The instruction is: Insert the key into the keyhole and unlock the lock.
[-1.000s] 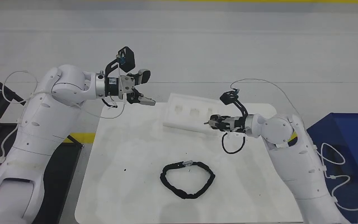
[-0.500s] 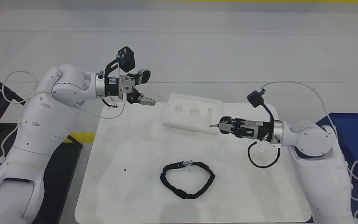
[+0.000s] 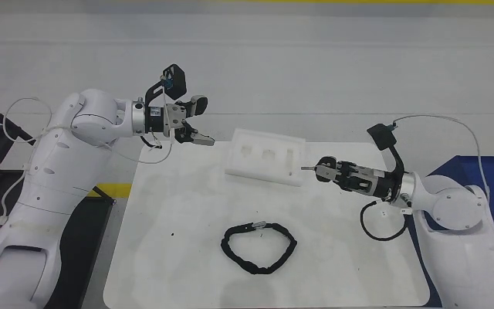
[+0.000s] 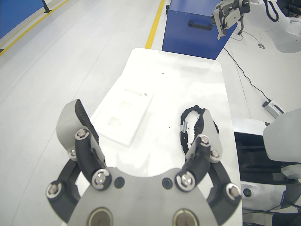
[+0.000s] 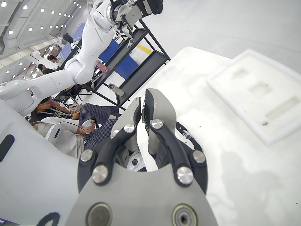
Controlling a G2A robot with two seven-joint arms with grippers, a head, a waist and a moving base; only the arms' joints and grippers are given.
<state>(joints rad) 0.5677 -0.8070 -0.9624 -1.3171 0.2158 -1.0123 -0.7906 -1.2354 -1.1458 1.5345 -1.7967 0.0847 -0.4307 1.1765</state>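
Key (image 3: 308, 166) apparently pinched by right gripper (image 3: 318, 167) fingers (image 5: 158, 105), lock (image 3: 258, 246) on table (image 3: 185, 255)

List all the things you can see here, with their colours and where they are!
table: 1, white, in front of the robot.
tray: 1, white foam with three hollows, at the table's far edge.
lock: 1, black cable loop with a silver end, lying on the table nearer the robot than the tray.
key: 1, silvery, sticking out of the right gripper, close to the tray's right end.
cart: 1, blue, on the floor past the table's right side.
left gripper: 1, grey and black, open and holding nothing, above the table's far left corner.
right gripper: 1, grey and black, shut on the key, raised beside the tray's right end.
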